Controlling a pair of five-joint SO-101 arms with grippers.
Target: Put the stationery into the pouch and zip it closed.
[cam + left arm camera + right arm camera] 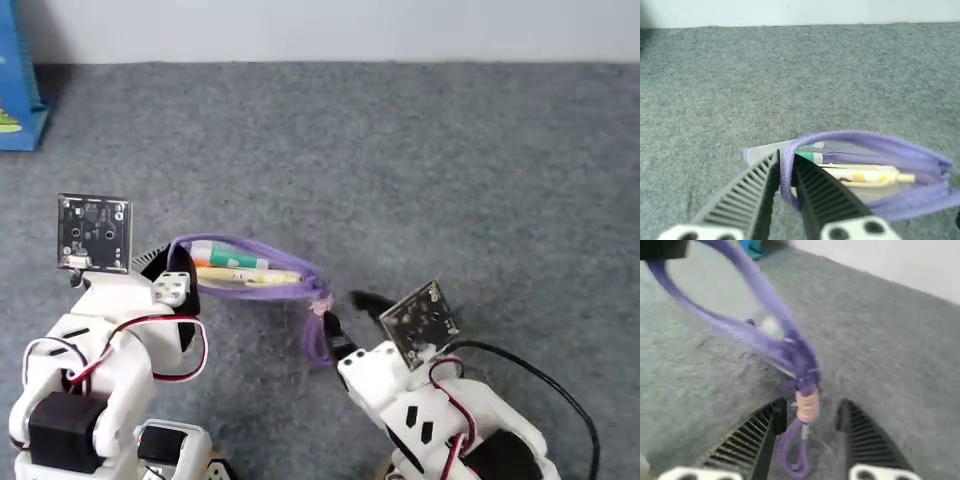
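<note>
Two pens (865, 176), partly hidden, are seen inside one open pouch (262, 292) held above the bench (450, 160); its rim is clenched by the left gripper (785, 160), its zip pull (806, 407) straddled by the released right gripper (811, 404).

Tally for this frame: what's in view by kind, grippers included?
Pouch: 1
Pens seen inside it: 2, green-banded pen and yellow pen; more may be hidden
Grippers: 2, left gripper and right gripper
Blue box: 1
Total: 6
</note>
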